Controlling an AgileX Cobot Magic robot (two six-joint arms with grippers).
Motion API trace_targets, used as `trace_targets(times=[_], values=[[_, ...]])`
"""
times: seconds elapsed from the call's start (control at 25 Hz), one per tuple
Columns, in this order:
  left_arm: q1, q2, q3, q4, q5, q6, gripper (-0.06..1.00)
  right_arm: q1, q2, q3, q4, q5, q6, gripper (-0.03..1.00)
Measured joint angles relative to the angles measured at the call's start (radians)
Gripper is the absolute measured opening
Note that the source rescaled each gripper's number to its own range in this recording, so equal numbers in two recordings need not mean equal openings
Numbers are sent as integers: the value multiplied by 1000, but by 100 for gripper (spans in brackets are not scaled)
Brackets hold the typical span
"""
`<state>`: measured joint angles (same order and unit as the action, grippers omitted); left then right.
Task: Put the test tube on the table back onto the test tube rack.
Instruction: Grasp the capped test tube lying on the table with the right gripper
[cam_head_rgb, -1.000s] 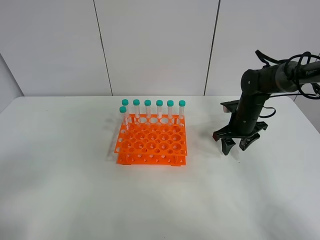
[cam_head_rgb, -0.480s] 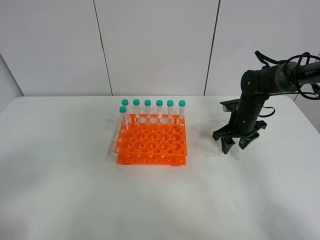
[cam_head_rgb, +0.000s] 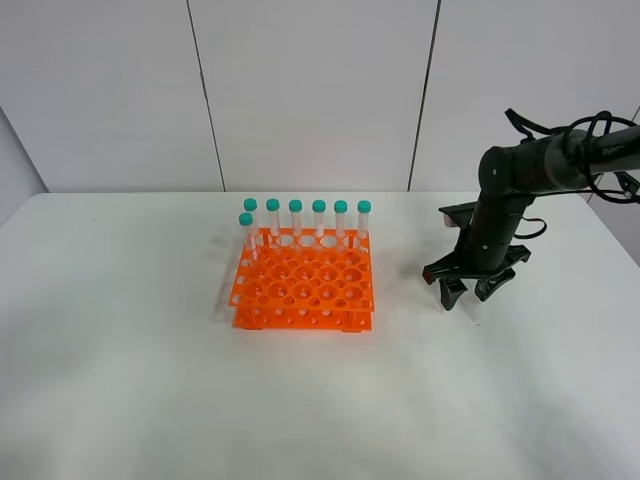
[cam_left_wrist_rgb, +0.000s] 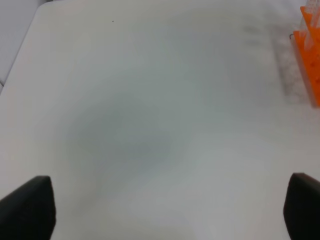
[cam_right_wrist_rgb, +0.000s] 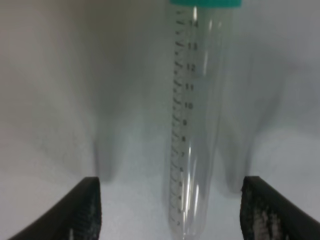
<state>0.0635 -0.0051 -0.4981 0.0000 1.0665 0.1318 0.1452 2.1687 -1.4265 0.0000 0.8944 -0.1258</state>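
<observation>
Right wrist: test tube (cam_right_wrist_rgb: 197, 125) lies on table (cam_right_wrist_rgb: 65, 75) between spread jaws.

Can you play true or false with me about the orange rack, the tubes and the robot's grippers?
1. The rack is orange. True.
2. Seven tubes stand in the rack. True.
3. The right gripper squeezes a tube. False: it is open, with the loose tube between its jaws, untouched.
4. The caps are red. False: they are teal-green.
5. The left gripper holds the rack. False: it is open and empty.
</observation>
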Motion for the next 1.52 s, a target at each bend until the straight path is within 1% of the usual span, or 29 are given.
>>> trace_targets(times=[0.36, 0.4, 0.44, 0.48, 0.52, 0.56, 0.6, 0.64, 0.68, 1.04, 1.12, 1.24, 1.32, 1.44, 1.52], values=[[0, 0, 0, 0, 0, 0, 100, 0, 15, 0, 6, 0, 3, 76], [0, 0, 0, 0, 0, 0, 100, 0, 15, 0, 6, 0, 3, 75], [0, 0, 0, 0, 0, 0, 100, 0, 15, 0, 6, 0, 3, 72], [0, 0, 0, 0, 0, 0, 100, 0, 15, 0, 5, 0, 3, 64], [0, 0, 0, 0, 0, 0, 100, 0, 15, 0, 5, 0, 3, 50], [0, 0, 0, 0, 0, 0, 100, 0, 15, 0, 0, 0, 3, 35], [0, 0, 0, 0, 0, 0, 100, 0, 15, 0, 0, 0, 3, 10], [0, 0, 0, 0, 0, 0, 100, 0, 15, 0, 0, -2, 4, 0], [0, 0, 0, 0, 0, 0, 100, 0, 15, 0, 0, -3, 4, 3], [0, 0, 0, 0, 0, 0, 100, 0, 15, 0, -6, 1, 7, 3], [0, 0, 0, 0, 0, 0, 100, 0, 15, 0, -15, 15, 7, 3], [0, 0, 0, 0, 0, 0, 100, 0, 0, 0, -55, 26, 7, 3], [0, 0, 0, 0, 0, 0, 100, 0, -33, 0, -69, -1, 15, 3], [0, 0, 0, 0, 0, 0, 100, 0, -109, 0, -71, -79, 33, 3], [0, 0, 0, 0, 0, 0, 100, 1, -155, 0, -69, -110, 34, 3]])
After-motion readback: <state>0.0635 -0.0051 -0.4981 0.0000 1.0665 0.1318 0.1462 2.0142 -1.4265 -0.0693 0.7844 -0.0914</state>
